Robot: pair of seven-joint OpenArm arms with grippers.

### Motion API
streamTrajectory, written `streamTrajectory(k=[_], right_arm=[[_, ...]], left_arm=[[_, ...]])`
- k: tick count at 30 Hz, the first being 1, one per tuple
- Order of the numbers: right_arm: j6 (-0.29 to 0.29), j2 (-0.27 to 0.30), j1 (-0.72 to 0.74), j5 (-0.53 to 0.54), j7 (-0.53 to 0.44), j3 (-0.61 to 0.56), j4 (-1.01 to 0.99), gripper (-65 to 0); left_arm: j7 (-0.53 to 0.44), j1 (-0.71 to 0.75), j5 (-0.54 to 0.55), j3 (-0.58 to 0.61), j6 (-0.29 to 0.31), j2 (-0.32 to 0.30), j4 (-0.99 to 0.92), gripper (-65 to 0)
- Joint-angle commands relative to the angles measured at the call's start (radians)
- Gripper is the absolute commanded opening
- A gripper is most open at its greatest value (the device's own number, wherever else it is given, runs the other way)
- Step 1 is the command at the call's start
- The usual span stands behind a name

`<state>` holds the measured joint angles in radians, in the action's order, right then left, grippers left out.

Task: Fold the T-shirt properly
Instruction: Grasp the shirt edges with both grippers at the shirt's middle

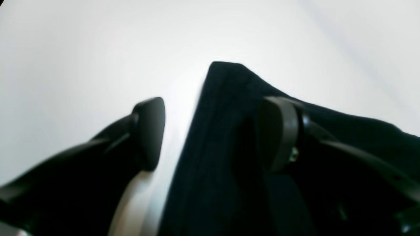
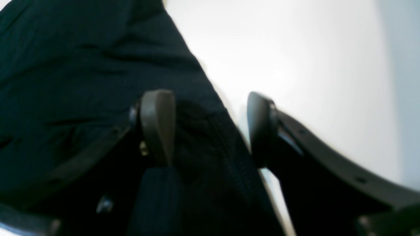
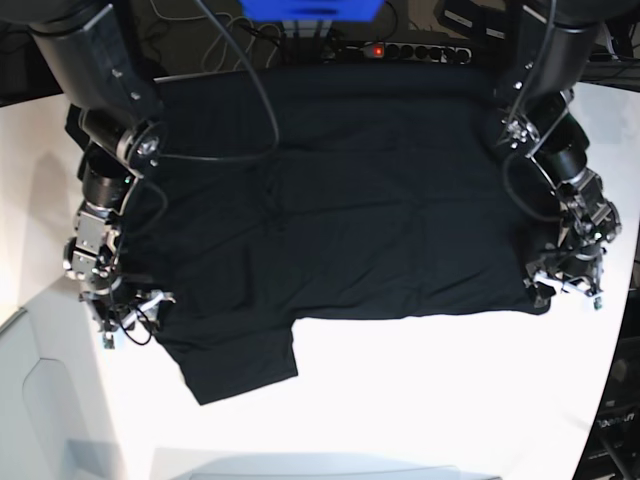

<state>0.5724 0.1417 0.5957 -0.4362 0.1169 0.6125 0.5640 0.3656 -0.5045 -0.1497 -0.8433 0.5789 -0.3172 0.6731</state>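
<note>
The black T-shirt (image 3: 340, 200) lies spread plain side up on the white table (image 3: 420, 400), one sleeve (image 3: 240, 360) sticking out at the near left. My left gripper (image 3: 572, 282) is at the shirt's near right corner. In the left wrist view the left gripper (image 1: 213, 134) is open and straddles the shirt's edge (image 1: 223, 108), one finger (image 1: 279, 134) over the cloth and the other over bare table. My right gripper (image 3: 125, 315) is at the shirt's left edge. In the right wrist view the right gripper (image 2: 210, 127) is open with the shoulder edge between its jaws.
A power strip (image 3: 400, 50) with cables and a blue object (image 3: 310, 10) sit behind the table's far edge. Both arms (image 3: 110, 120) (image 3: 540, 90) reach over the shirt's left and right sides. White table shows in front of the shirt.
</note>
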Motion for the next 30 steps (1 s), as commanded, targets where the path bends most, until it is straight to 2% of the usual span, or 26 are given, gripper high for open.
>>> streamTrajectory(k=[1,7,14,20,25,27,30], right_arm=[[-0.007,-0.001,0.003,-0.023,0.076,-0.001,-0.023,-39.2],[-0.009,0.002,0.002,-0.023,0.08,-0.001,-0.057,-65.0],[-0.007,0.0,-0.003,-0.023,0.083,-0.001,-0.057,-65.0],[-0.01,-0.001,-0.003,-0.023,0.083,-0.001,-0.057,-65.0],[-0.01,-0.001,-0.003,-0.023,0.083,-0.001,-0.057,-65.0],[-0.01,-0.001,-0.003,-0.023,0.083,-0.001,-0.057,-65.0],[-0.01,-0.001,-0.003,-0.023,0.083,-0.001,-0.057,-65.0]], left_arm=[[-0.024,-0.036,0.012,0.0,0.003,-0.018,0.015,-22.2],[-0.024,-0.036,0.012,0.002,0.003,-0.017,0.001,-22.2],[-0.024,-0.038,0.012,0.008,0.002,-0.021,-0.065,-22.2],[-0.024,-0.036,0.012,0.14,0.002,-0.021,-0.066,-22.2],[-0.023,-0.036,0.012,0.147,0.002,-0.021,-0.089,-23.5],[-0.023,-0.036,0.012,0.147,0.002,-0.024,-0.117,-29.6],[-0.023,-0.036,0.014,0.143,0.002,-0.038,-0.132,-45.9]])
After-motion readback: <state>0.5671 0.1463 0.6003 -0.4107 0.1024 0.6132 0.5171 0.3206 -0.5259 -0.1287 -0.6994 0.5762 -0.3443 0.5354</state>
